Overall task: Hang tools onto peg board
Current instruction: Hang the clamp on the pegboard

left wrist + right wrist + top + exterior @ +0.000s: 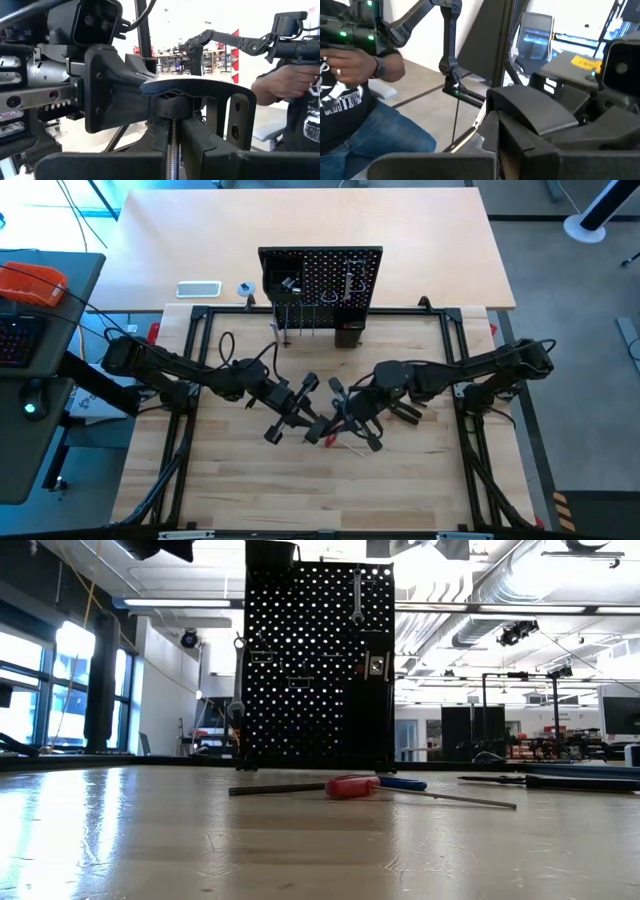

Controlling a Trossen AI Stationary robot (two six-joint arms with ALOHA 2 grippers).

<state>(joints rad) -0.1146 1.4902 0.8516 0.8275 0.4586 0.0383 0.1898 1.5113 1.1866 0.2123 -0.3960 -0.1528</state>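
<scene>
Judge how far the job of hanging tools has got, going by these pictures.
Done: two silver wrenches hang on the peg board. In hand: over the table's middle, the left tool is shut on the black C-clamp, with the shut right tool against it. Left: the red-handled screwdriver and blue-handled hex key lie on the table, not yet hung.
</scene>
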